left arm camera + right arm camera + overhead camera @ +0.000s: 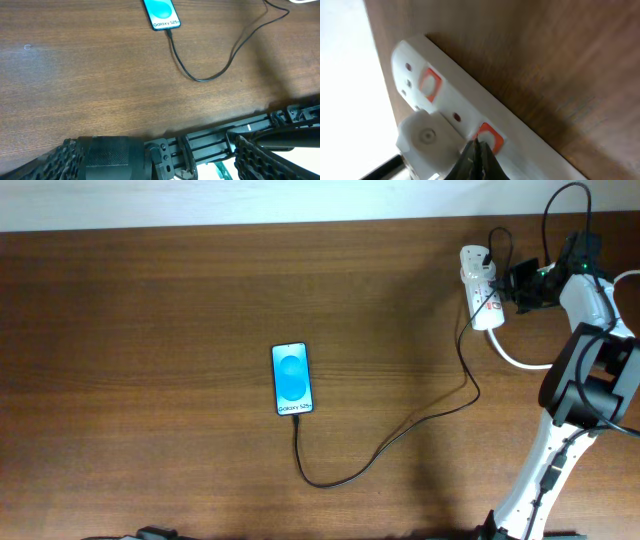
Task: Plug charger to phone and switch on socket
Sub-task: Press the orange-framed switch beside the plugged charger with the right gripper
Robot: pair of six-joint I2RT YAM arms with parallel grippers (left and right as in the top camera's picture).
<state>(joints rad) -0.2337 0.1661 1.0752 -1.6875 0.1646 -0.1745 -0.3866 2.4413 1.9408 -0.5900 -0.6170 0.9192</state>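
Note:
The phone [292, 379] lies flat mid-table with its blue screen lit, and shows again at the top of the left wrist view [161, 14]. The charger cable [400, 435] runs from the phone's lower edge, loops right and climbs to the white socket [480, 298] at the back right. My right gripper [515, 288] is at the socket. Seen from the right wrist, the gripper [476, 144] is shut, its tips resting on an orange-framed switch [489, 137] of the socket [530, 150]. My left gripper [160, 167] is open and empty, near the front edge, well short of the phone.
A white plug body [426, 142] sits in the socket beside the touched switch, with a second orange switch [430, 82] further along. A thick white cord [520, 360] leaves the socket toward the right arm. The table's back edge meets a white wall.

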